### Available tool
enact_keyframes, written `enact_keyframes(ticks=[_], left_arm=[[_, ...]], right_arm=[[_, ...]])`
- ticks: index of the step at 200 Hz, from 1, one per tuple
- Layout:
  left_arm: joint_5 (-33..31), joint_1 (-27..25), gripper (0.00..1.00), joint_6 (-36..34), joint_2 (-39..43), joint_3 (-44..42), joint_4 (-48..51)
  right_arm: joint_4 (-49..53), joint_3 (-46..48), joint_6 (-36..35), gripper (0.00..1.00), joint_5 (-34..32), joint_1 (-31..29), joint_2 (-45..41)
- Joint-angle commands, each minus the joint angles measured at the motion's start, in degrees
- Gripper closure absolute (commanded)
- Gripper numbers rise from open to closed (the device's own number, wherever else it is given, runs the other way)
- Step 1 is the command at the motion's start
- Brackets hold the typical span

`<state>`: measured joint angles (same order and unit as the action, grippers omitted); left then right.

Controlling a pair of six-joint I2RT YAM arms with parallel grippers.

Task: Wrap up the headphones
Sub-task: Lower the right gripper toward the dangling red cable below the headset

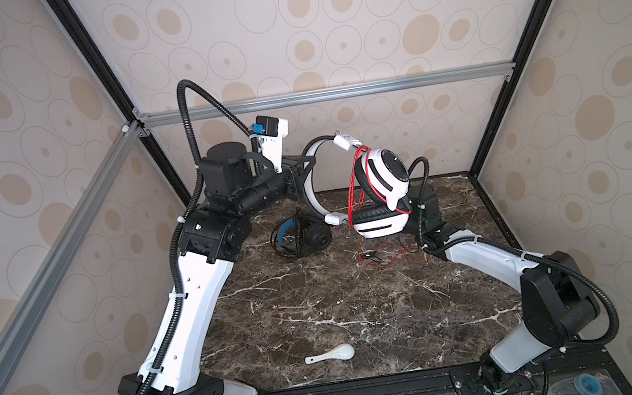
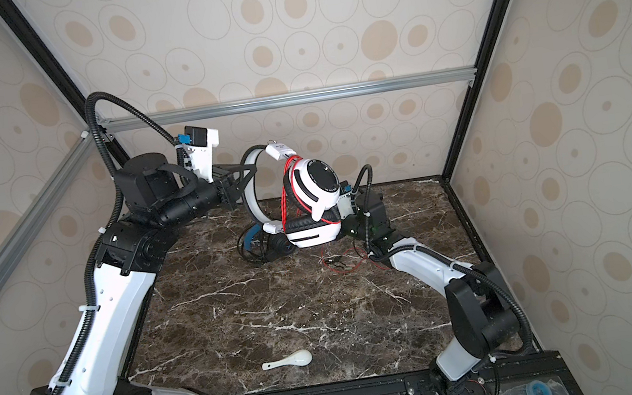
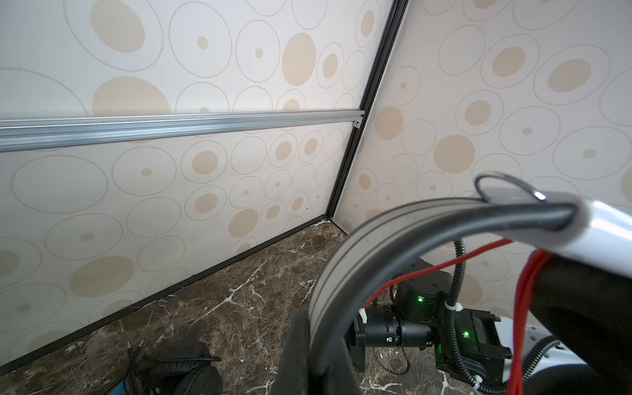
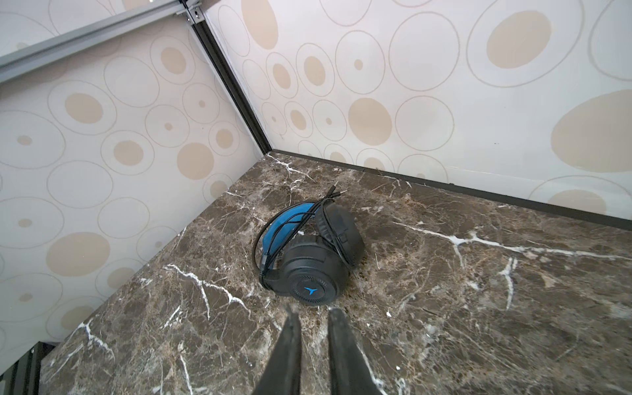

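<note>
The white headphones (image 1: 383, 180) (image 2: 317, 190) hang above the back of the marble table (image 1: 322, 311). My left gripper (image 1: 305, 175) (image 3: 318, 342) is shut on their white headband (image 3: 376, 239). Their red cord (image 1: 355, 189) loops round the earcups, and its loose tail (image 1: 390, 257) lies on the table below. The black headphones (image 1: 303, 238) (image 4: 311, 260), with a blue inner band and the cord bundled on them, lie on the table behind. My right gripper (image 4: 313, 313) stands just short of the black earcup, its fingers a narrow gap apart and empty. In both top views the white headset hides it.
A small white ceramic spoon (image 1: 334, 354) (image 2: 291, 360) lies near the front edge. Patterned walls and black frame posts close in the table at the back and sides. My right arm's wrist (image 1: 424, 204) sits low behind the white earcups.
</note>
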<state>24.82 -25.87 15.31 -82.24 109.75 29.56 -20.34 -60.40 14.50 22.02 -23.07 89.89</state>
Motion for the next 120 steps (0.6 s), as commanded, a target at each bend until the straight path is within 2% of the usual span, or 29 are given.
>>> enact_keyframes(ticks=[1,7,56,120], left_arm=[[1.81,-0.33,1.0,3.42,0.71,2.83,-4.99],[3.51,-0.33,1.0,3.75,0.74,2.83,-5.25],[3.83,-0.25,1.0,4.06,0.27,3.58,-5.39],[2.49,-0.21,1.0,6.43,-2.01,7.64,-5.27]], right_arm=[[-6.46,0.73,3.54,0.82,1.51,0.63,2.09],[-7.17,0.54,3.99,0.82,1.68,0.61,2.75],[-10.07,-1.85,5.97,0.82,3.48,0.7,7.94],[-9.62,-1.23,4.54,0.98,4.21,0.8,9.12]])
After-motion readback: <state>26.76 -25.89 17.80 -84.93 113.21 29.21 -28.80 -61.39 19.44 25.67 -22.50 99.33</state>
